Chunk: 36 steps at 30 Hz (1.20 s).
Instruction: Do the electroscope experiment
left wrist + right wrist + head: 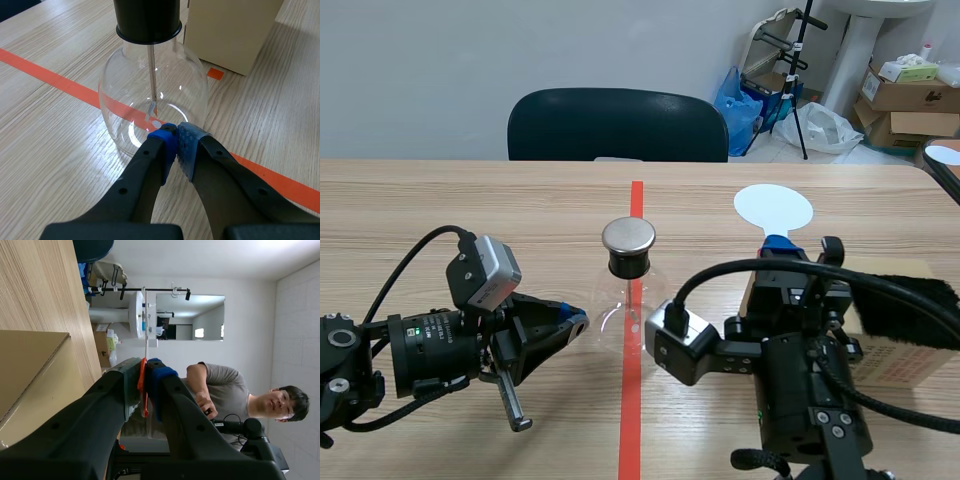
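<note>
The left end effector [176,131], pads pressed together on nothing, lay low over the bench [470,210], its tips just beside the glass electroscope flask [628,262]. The flask stood on the red centre line, well short of the far edge. A strip of bench separated it from the right end effector [782,245], which pinched a white paddle [773,208] by its stem beside a cardboard box [895,365].

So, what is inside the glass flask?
A thin metal rod hangs down from the black stopper inside the glass flask, with a small pale piece at its lower end. The rod's top is covered by the stopper.
</note>
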Tool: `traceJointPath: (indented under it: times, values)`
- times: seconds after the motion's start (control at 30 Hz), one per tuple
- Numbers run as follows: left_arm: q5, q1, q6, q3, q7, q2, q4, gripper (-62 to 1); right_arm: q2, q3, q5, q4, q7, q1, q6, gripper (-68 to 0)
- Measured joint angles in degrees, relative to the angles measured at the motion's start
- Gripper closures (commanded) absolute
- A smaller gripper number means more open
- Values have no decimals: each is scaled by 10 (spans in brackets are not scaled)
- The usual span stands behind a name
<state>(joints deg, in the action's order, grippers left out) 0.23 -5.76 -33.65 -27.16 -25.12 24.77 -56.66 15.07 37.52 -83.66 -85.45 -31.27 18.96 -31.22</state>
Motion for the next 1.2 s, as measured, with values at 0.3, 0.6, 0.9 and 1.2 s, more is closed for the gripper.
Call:
traceJointPath:
  times: [0.3,0.6,0.9,1.2]
  values:
    - [0,0,0,0,0,0,0,-29,-39,-134,0,-75,133,68,-2,-10]
    - [-13,15,-30,0,2,18,-29,-29,-100,-283,19,-75,320,135,-64,-10]
    - [-46,270,-61,142,-5,148,-351,-29,-140,-371,71,-51,452,138,-103,-10]
    - [-46,424,-61,247,2,152,-510,-29,-162,-386,120,19,501,138,-103,-10]
